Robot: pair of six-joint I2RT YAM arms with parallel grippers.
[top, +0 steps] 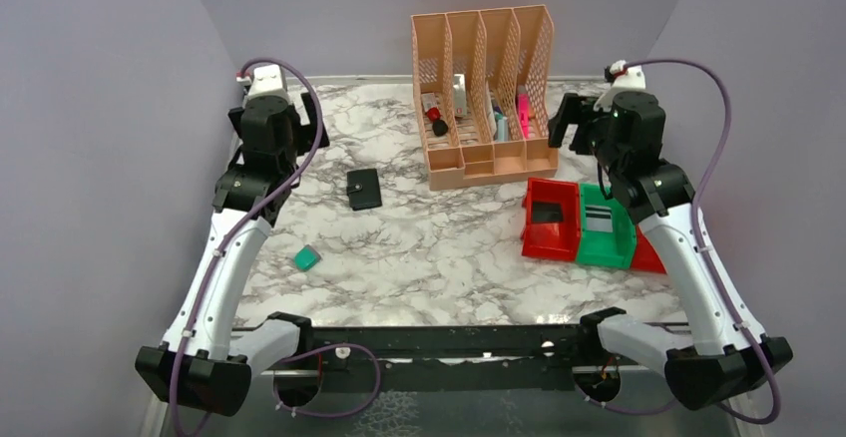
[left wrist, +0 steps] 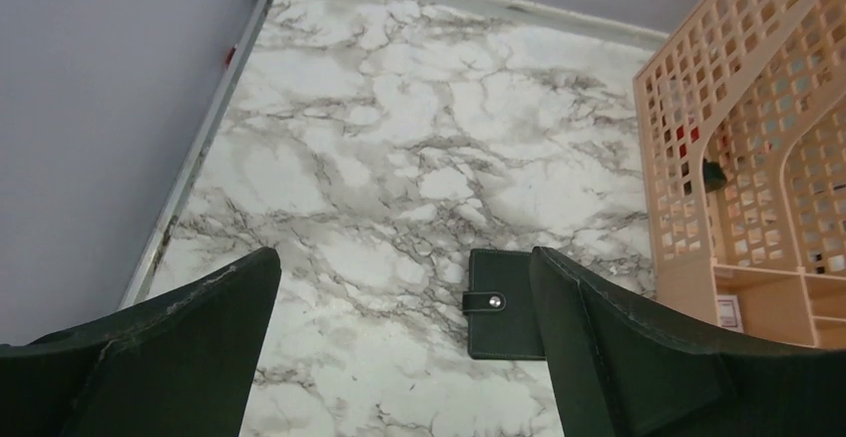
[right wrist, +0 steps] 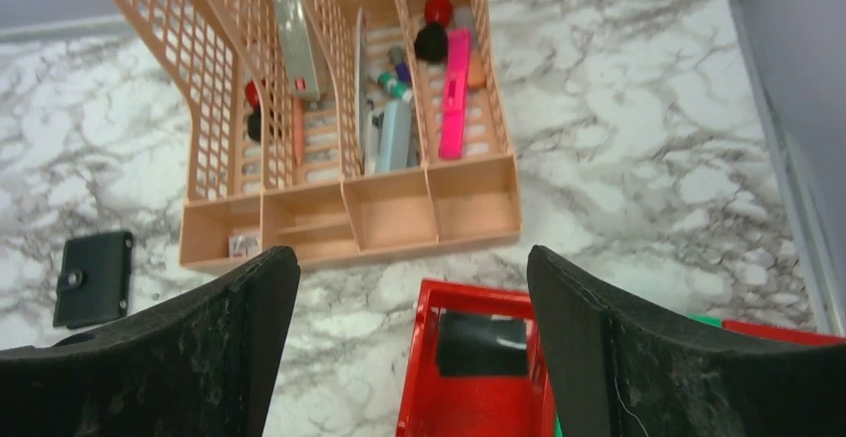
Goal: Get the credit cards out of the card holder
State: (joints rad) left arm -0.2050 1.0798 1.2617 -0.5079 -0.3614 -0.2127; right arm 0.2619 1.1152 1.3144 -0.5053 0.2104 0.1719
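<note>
The card holder [top: 364, 189], a small black wallet, lies closed on the marble table left of centre, its strap tab snapped shut. No credit cards show; the closed holder hides its inside. My left gripper [top: 307, 118] hovers open above the table's back left. In the left wrist view the card holder [left wrist: 504, 302] lies below the left gripper [left wrist: 404, 257], partly behind its right finger [left wrist: 619, 347]. My right gripper [top: 565, 120] hangs open at the back right, over the red bin. In the right wrist view the right gripper [right wrist: 411, 257] is empty and the card holder [right wrist: 95, 277] lies far left.
A peach mesh desk organiser [top: 484, 98] with pens and small items stands at the back centre. A red bin [top: 551, 219] holding a flat black rectangle and a green bin [top: 607, 227] sit at the right. A small teal block [top: 306, 256] lies front left. Grey walls enclose the table.
</note>
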